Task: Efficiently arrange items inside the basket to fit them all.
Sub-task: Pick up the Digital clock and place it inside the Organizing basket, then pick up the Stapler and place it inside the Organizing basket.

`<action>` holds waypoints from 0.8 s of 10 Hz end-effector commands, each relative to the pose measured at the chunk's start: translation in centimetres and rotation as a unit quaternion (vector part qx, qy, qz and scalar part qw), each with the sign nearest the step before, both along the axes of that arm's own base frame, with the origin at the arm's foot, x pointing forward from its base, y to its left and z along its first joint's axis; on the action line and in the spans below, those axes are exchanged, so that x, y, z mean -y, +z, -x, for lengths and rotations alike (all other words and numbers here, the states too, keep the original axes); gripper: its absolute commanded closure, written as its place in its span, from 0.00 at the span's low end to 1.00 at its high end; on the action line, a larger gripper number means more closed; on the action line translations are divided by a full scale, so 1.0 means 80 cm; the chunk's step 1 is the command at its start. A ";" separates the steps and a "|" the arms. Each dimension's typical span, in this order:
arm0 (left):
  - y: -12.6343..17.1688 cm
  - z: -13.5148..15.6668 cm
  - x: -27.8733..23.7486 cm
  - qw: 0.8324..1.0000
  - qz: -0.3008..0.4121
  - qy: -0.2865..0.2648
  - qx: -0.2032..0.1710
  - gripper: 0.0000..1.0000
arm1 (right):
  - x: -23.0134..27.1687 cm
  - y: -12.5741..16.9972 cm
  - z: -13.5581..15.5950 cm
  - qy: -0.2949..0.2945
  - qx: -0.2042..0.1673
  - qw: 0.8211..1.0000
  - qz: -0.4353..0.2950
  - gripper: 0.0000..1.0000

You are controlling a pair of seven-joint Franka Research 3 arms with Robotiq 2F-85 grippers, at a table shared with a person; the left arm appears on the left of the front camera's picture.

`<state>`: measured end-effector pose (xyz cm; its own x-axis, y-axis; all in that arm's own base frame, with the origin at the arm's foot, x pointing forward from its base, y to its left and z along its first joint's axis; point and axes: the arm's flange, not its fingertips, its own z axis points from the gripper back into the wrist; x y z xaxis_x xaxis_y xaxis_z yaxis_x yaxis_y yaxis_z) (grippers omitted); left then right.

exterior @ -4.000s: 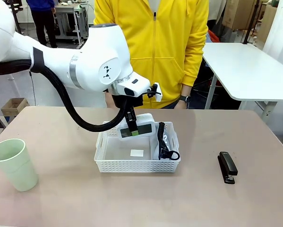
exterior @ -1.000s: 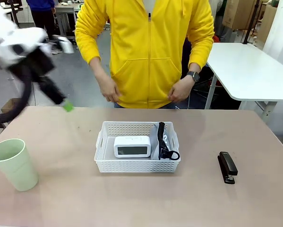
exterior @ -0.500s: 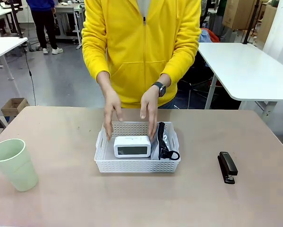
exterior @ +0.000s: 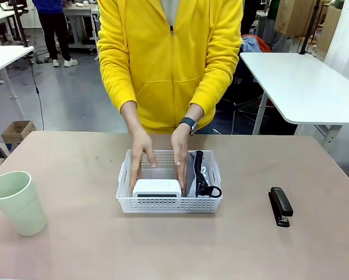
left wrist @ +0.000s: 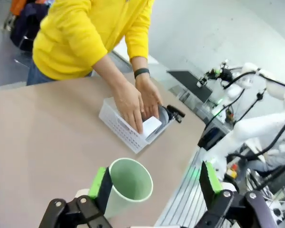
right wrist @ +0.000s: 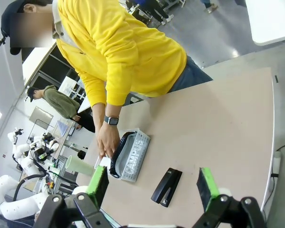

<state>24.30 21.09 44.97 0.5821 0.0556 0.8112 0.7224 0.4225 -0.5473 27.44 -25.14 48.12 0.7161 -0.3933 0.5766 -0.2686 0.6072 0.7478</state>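
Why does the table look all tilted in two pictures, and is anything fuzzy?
Front view: level and sharp, soft even light, only faint shadows by the stapler and pale green cup. Left wrist view: the rolled wide-angle lens slants the table and makes the near cup look huge. Right wrist view: table slants too; the stapler looks crisp.

White lattice basket (exterior: 162, 205), green cup (exterior: 16, 201)
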 end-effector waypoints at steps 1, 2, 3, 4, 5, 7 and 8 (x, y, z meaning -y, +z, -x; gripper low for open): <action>0.029 0.003 0.019 0.999 -0.043 -0.018 -0.002 0.03 | 0.001 0.000 -0.002 0.000 0.020 1.000 -0.001 0.00; 0.029 0.003 0.019 0.999 -0.043 -0.018 -0.002 0.03 | 0.001 0.000 -0.002 0.000 0.020 1.000 -0.001 0.00; 0.029 0.003 0.019 0.999 -0.043 -0.018 -0.002 0.03 | 0.001 0.000 -0.002 0.000 0.020 1.000 -0.001 0.00; 0.029 0.003 0.019 0.999 -0.043 -0.018 -0.002 0.03 | 0.001 0.000 -0.002 0.000 0.020 1.000 -0.001 0.00; 0.029 0.003 0.019 0.999 -0.043 -0.018 -0.002 0.03 | 0.001 0.000 -0.002 0.000 0.020 1.000 -0.001 0.00; 0.029 0.003 0.019 0.999 -0.043 -0.018 -0.002 0.03 | 0.001 0.000 -0.002 0.000 0.020 1.000 -0.001 0.00; 0.029 0.003 0.019 0.999 -0.043 -0.018 -0.002 0.03 | 0.001 0.000 -0.002 0.000 0.020 1.000 -0.001 0.00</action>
